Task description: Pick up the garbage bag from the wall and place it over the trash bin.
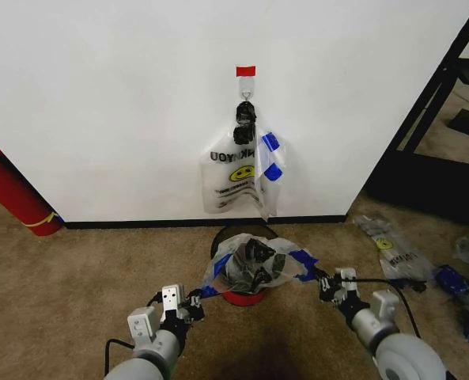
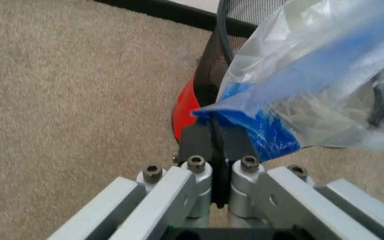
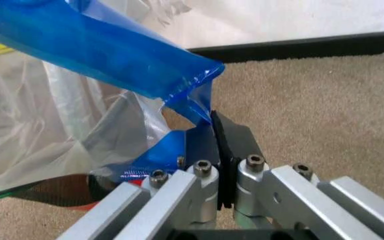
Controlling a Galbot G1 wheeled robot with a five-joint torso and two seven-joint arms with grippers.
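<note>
I am at the placing step: my left gripper (image 1: 196,301) and right gripper (image 1: 323,283) are both clamped on blue rim patches of the garbage bag (image 1: 254,265), stretched between them over the trash bin (image 1: 244,297). I judge the next move needs lowering evenly.

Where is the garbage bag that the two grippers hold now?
In the head view, the garbage bag is stretched over the trash bin on the carpet below the wall hook, between the left gripper and right gripper, each shut on a blue rim patch.
</note>
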